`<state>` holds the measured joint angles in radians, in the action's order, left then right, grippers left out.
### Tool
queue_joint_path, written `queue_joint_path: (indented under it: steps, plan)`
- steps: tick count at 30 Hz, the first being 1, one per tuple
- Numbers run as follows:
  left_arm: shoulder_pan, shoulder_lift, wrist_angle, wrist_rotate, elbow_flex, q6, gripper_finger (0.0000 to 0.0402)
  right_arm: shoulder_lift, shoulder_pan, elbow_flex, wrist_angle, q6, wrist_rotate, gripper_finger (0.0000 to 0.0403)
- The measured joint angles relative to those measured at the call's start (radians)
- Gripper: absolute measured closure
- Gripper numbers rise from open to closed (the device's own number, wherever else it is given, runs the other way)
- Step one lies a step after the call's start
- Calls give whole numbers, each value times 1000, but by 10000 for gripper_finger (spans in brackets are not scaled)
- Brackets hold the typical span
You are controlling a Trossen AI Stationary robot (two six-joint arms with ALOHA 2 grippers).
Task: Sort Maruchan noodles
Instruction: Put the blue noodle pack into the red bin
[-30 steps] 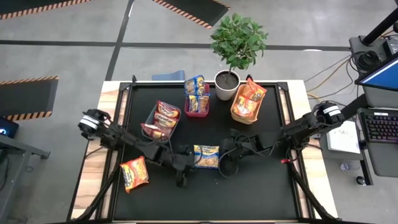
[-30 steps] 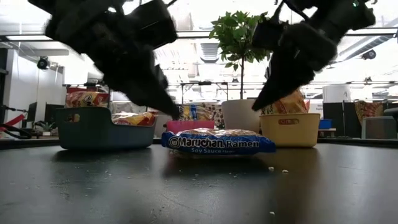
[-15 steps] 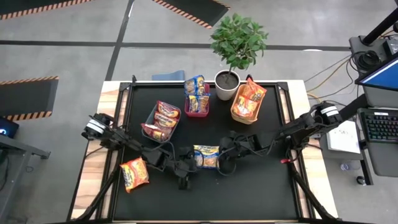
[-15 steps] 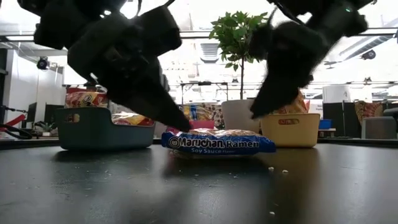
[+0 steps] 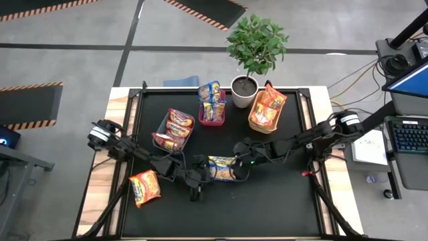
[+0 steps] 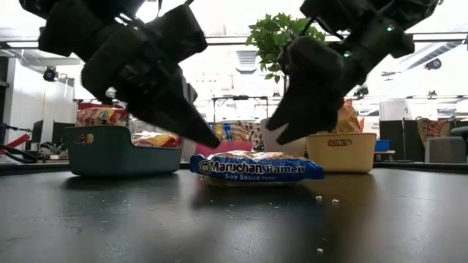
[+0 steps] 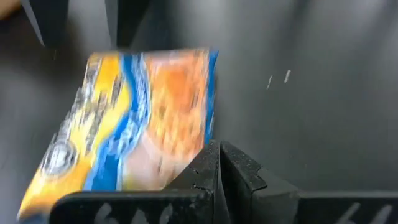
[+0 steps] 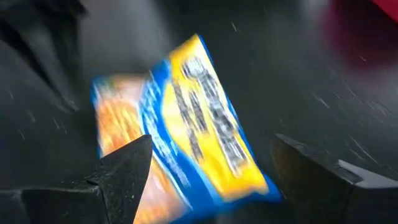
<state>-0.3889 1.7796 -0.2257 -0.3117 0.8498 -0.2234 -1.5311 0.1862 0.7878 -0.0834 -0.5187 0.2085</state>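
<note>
centrally on the matte black table [image 5: 281, 201] lies a flat, crinkly blue-yellow packet [image 5: 221, 168]. the left gripper [image 5: 202, 171], jaws pressed together, sits at its 9 o'clock edge. the right gripper [image 5: 237, 170], spread wide, straddles its 3 o'clock end, having dropped closer and opened since a second ago.
</note>
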Motion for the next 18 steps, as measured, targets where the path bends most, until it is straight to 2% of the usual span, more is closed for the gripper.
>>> queue_joint_path:
  steps: [12,18]
  plan:
    - [15,49,-74,0,-12,21,402,19,-30,-18,23,6,-12,92]
    - [19,79,-69,7,-17,2,402,19,-82,-25,23,-22,-59,92]
